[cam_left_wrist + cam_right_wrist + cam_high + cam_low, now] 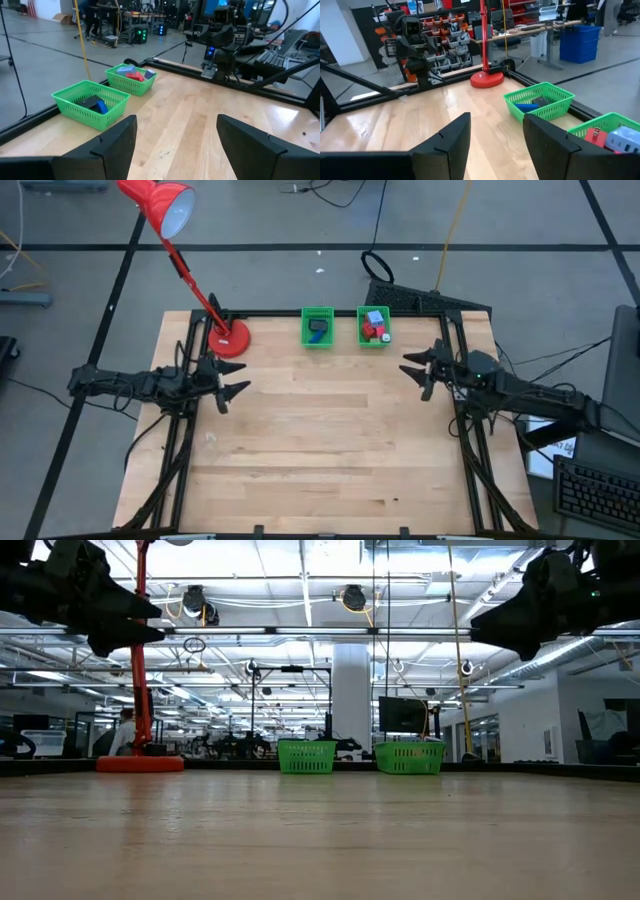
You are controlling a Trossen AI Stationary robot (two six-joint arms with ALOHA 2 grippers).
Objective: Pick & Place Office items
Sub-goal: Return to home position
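The office items lie in two green mesh baskets at the table's far edge. The left basket holds a dark blue and a black oblong. The right basket holds red blocks and a pale blue cube. My left gripper hovers above the table near its left edge, pointing level toward the right, open and with nothing between its fingers. My right gripper hovers near the right edge, pointing level toward the left, also open with nothing in it. Both sit high in the low view, well above the tabletop.
A red desk lamp stands with its base at the far left corner, close behind my left gripper, and its arm leans out over the table's far left edge. The bare wooden tabletop stretches between the two arms and toward the near edge.
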